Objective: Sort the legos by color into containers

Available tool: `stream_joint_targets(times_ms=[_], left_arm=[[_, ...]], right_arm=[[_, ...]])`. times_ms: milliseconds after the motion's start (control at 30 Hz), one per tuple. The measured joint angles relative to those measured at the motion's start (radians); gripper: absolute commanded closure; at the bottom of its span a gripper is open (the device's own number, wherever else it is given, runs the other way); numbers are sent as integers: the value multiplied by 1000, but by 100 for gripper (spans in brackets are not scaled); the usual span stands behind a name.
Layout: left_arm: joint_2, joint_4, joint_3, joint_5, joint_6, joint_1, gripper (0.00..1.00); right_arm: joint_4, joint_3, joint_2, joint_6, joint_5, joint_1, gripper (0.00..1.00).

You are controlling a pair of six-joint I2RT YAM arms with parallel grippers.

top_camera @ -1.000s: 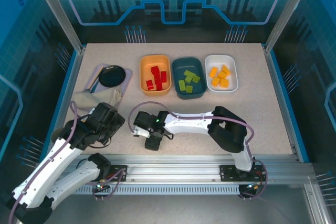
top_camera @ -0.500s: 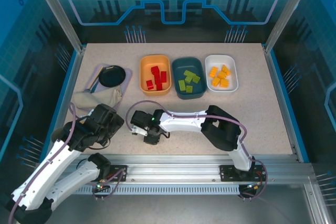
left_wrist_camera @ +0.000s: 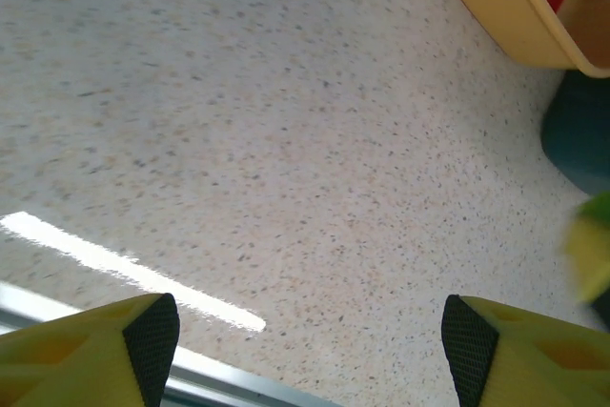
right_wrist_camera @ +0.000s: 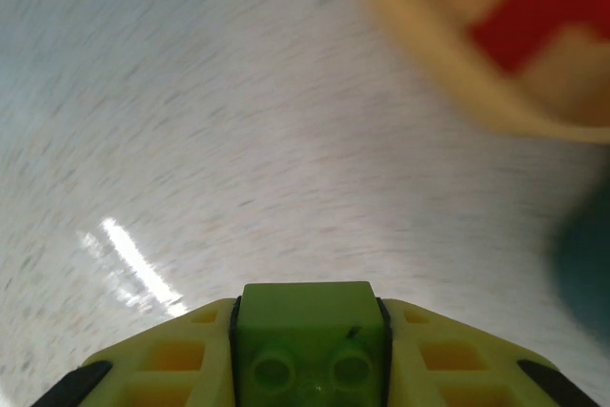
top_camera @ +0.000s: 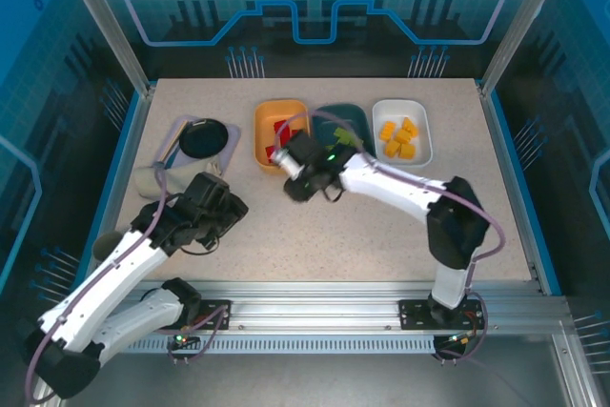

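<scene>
Three shallow tubs stand in a row toward the 12 o'clock side of the table [top_camera: 477,207]. From left to right they are an orange tub [top_camera: 262,140], a dark teal tub [top_camera: 355,113] and a white tub [top_camera: 424,145]. Red bricks [top_camera: 283,128] lie in the orange one and yellow-orange bricks [top_camera: 398,137] in the white one. A few green bricks [top_camera: 345,140] show in the teal one, beside the arm that partly covers it.

The right gripper [top_camera: 295,181] hangs over bare table just below the gap between the orange and teal tubs. Its jaws are closed tight on one green brick [right_wrist_camera: 305,331]. In the right wrist view the brick sits squarely between the two yellow fingers [right_wrist_camera: 162,369], touching both. Two studs face the camera, side by side across the jaws, so its longer side seems to run from finger to finger, though the blur leaves this unsure.

From the held brick, the teal tub lies at about 1 o'clock in the overhead view, very near. In the wrist view it lies at about 3 o'clock, with the orange tub at 1 o'clock. The coming move likely calls for a short carry to the right, past the orange rim, before letting go.

The left gripper [left_wrist_camera: 310,350] hovers over bare table at about 8 o'clock from the right one. Its jaws are spread wide and hold nothing. The right arm is clearly the nearer to the teal tub.
</scene>
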Motion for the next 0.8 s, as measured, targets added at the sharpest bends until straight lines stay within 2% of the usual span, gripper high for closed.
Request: stream_joint_targets(times_ms=[133,267,467,800], left_arm=[[141,82,53,29,61,-2,23],[262,156,135,46,113,-3,23],[379,213,227,56,173,-6,23],[393,221,242,56,196,-11,23]], right_arm=[[24,47,8,113,-17,-186,77],[30,167,116,210,-19,-296,77],[13,400,350,303,-35,-367,76],[-88,763,649,317,-117,-404,69]])
